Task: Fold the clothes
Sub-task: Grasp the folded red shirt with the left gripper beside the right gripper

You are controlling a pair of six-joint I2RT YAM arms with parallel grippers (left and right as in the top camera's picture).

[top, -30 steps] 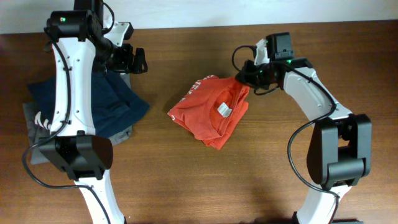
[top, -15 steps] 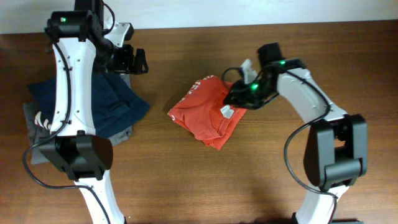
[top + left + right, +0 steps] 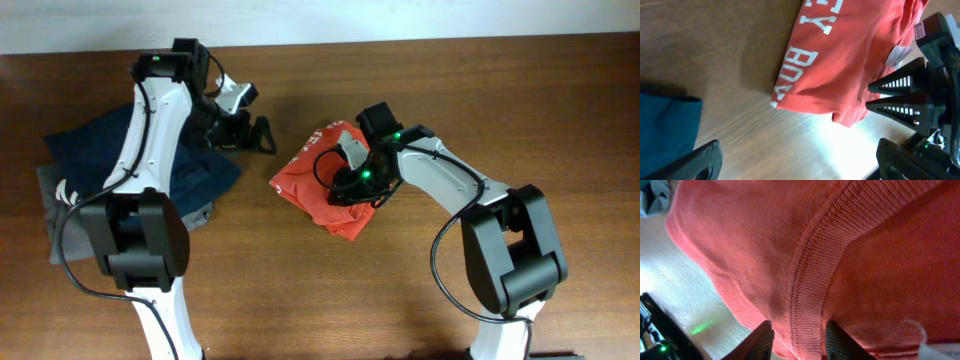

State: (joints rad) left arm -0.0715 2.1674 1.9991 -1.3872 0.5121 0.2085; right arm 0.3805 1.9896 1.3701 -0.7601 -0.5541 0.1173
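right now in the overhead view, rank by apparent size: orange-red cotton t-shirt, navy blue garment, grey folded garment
1. navy blue garment
2. orange-red cotton t-shirt
3. grey folded garment, only edges showing beneath the navy one, so unsure

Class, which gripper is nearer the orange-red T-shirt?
Right. The right gripper is down on the T-shirt; the left gripper hovers apart, off its lettered edge.

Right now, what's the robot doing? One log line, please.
left gripper: open, beside shirt | right gripper: on shirt collar, grip unclear
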